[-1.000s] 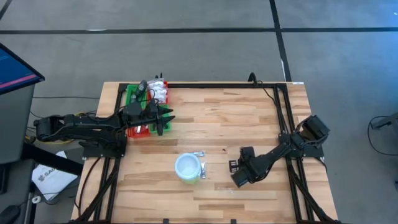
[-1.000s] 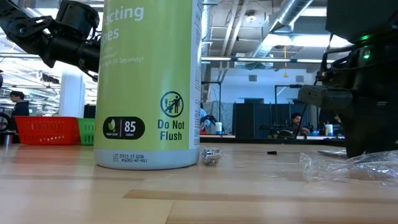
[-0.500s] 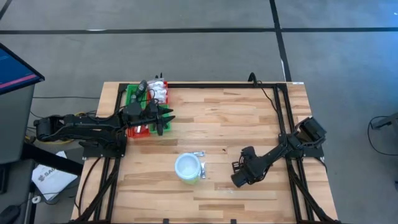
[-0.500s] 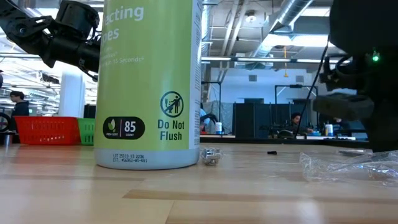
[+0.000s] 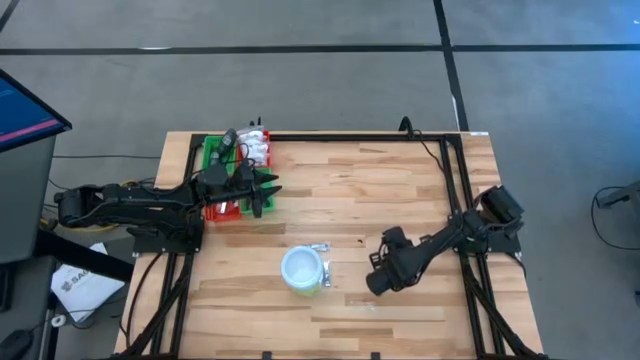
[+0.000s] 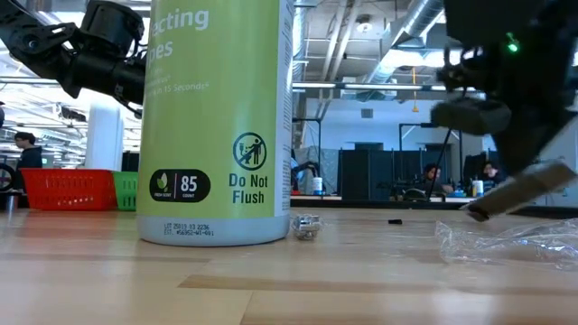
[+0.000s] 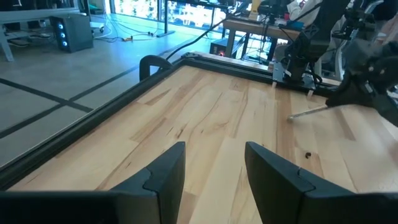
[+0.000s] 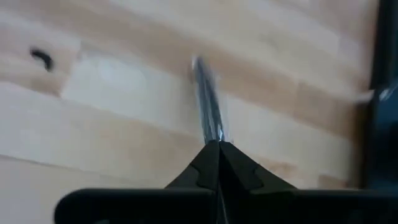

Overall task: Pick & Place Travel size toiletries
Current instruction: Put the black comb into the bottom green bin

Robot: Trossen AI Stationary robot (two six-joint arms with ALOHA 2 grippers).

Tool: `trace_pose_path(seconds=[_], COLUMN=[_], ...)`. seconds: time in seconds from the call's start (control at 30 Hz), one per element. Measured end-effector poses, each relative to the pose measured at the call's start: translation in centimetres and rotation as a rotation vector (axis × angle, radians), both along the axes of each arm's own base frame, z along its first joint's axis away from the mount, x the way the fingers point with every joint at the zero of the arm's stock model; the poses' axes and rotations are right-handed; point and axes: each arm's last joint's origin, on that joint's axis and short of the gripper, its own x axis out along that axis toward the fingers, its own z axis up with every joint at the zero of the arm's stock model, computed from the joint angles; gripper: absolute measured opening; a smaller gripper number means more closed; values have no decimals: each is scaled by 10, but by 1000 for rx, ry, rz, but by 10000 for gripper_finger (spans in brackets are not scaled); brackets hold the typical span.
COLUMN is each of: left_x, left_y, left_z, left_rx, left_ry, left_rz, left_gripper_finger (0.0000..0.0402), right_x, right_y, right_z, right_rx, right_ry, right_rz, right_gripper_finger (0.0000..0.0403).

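A thin stick (image 8: 208, 102) is pinched by the right gripper (image 8: 217, 149), lower right in the high view.
It is lifted off the counter (image 5: 400, 190) for carrying; the left gripper (image 7: 214, 165) is held open beside the tray (image 5: 222, 208), upper left.

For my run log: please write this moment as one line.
right gripper: shut on slim stick, lifted | left gripper: open, by tray

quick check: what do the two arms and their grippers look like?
Both arms are dark, jointed, with black cables along them. The left gripper has two broad, flat, matte black fingers. The right gripper has black fingers tapering to a point; a green light glows on its wrist.
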Motion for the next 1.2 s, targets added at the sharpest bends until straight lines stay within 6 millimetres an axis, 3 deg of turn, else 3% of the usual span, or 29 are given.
trace_pose_path(seconds=[0.3,0.43,0.67,0.9,1.03,1.2], left_x=[0,0,0,0,0,0], left_y=[0,0,0,0,0,0], left_z=[1,1,1,1,1,1], left_rx=[0,-3,-5,-5,-4,-4], left_ry=[-10,-11,-12,-12,-12,-12], left_rz=[-5,-4,-4,-3,-3,-3], left_gripper_finger=[159,159,159,159,159,159], right_x=[22,30,22,2,1,1], right_y=[-16,-22,-17,-24,-24,-24], right_z=[41,47,14,-20,-27,-28], right_rx=[-113,-99,-30,-61,-55,-55], right_ry=[35,48,56,-15,-56,-72], right_rz=[136,190,218,6,-32,-48], right_gripper_finger=[0,0,0,8,24,79])
